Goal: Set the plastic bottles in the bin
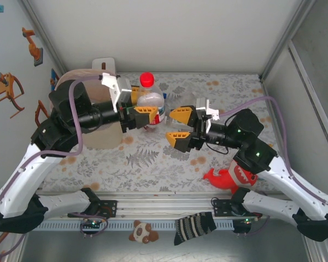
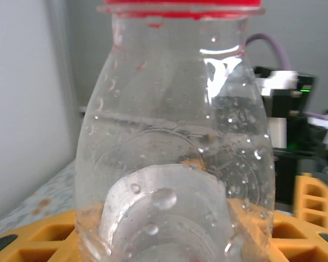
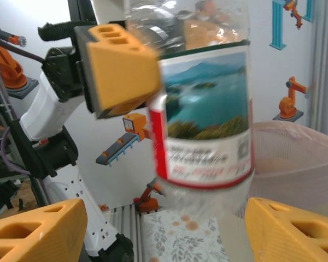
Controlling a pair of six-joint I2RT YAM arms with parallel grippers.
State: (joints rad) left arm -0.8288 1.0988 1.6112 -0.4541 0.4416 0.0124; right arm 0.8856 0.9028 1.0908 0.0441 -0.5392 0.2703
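A clear plastic bottle (image 1: pixel 151 101) with a red cap and a blue-and-red label hangs above the table, and my left gripper (image 1: pixel 146 103) is shut on it. In the left wrist view the bottle (image 2: pixel 175 136) stands right in front of the camera between the yellow fingers (image 2: pixel 33 240). My right gripper (image 1: pixel 176 126) is open just right of the bottle and does not touch it. In the right wrist view its fingertips (image 3: pixel 295 229) stand wide apart below the bottle (image 3: pixel 208 109). The pale-pink bin (image 1: pixel 63 82) sits at the left under my left arm, and its rim (image 3: pixel 295 158) also shows behind the bottle.
A red plush toy (image 1: pixel 229 177) lies near the right arm's base. A small white box (image 1: pixel 104 65) stands at the back beside the bin. A striped sock (image 1: pixel 194 226) and a small plush (image 1: pixel 144 232) lie on the near rail. Enclosure walls close in on both sides.
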